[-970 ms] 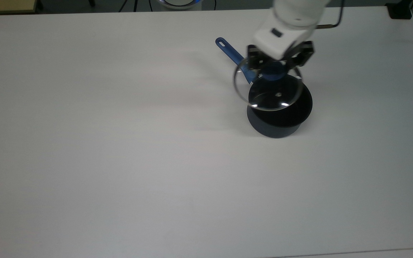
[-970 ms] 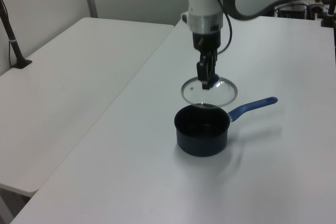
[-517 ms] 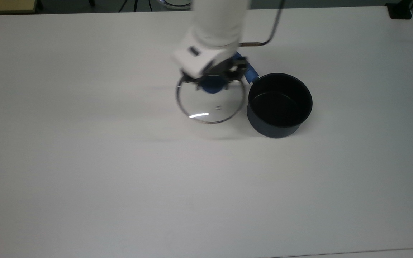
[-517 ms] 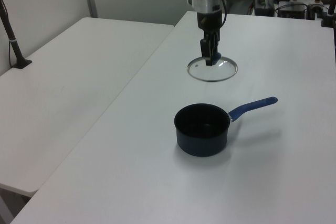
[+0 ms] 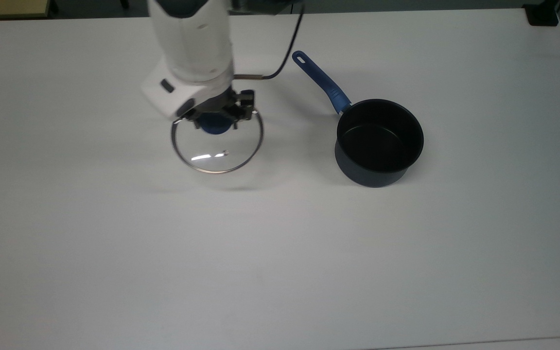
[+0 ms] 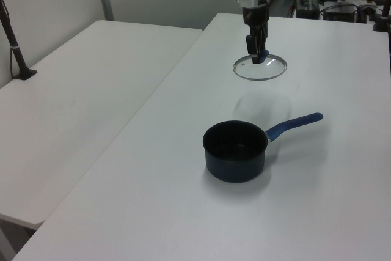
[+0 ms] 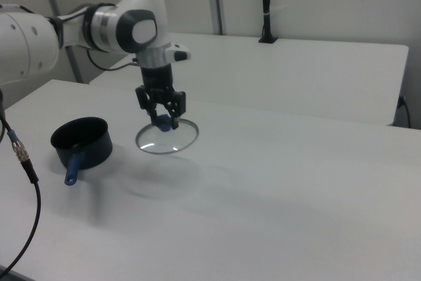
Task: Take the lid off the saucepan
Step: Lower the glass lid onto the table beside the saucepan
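Gripper (image 5: 215, 118): fingers closed on the blue knob (image 5: 213, 125) of the lid (image 5: 218, 145), seen also in the left view (image 6: 257, 55) and the right view (image 7: 164, 118).

Lid: held off the saucepan and carried in the air, roughly level; the right view (image 7: 166, 137) shows a faint shadow on the table (image 5: 280, 253) below it, apart from the rim. The left view (image 6: 259, 68) shows the same, with the shadow lying between lid and pan. The small vent hole appears as a speck near the glass centre in the top view, though this is hard to confirm.

Saucepan (image 5: 379, 142): standing upright on the table, open and uncovered, well apart from the lid, to the top view's right of it. Its blue handle (image 5: 321, 82) points toward the top view's upper left. In the left view the pan (image 6: 235, 151) sits nearer the camera than the lid; in the right view (image 7: 82, 141) it lies to the right view's left of the lid.
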Controlling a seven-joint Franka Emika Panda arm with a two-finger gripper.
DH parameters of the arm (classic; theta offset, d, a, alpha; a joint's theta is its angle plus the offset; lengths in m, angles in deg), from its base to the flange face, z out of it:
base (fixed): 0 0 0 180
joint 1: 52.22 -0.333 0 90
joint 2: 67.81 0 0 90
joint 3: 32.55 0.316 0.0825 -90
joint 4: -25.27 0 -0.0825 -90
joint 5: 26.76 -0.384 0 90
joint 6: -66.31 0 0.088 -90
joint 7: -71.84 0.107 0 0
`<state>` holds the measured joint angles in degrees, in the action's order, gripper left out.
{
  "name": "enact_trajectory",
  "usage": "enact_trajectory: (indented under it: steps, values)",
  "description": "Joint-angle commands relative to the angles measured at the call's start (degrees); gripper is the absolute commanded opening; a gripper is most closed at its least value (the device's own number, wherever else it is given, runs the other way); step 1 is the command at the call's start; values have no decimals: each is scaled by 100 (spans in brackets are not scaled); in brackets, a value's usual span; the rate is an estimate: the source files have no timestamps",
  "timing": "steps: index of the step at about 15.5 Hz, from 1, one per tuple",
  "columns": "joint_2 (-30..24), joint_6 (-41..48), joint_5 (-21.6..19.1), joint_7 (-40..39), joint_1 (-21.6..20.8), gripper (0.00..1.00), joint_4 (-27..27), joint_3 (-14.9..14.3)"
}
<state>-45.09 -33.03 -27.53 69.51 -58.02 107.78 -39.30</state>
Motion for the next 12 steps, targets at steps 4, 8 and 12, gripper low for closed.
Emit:
enact_trajectory:
  steps: [4, 8, 12]
  values:
    - [4, -893, 209, -189, 148, 53, 748, 25]
    - [302, -1332, 209, -154, 166, 53, 907, 25]
    - [382, -1377, 209, -189, 228, 53, 933, 25]
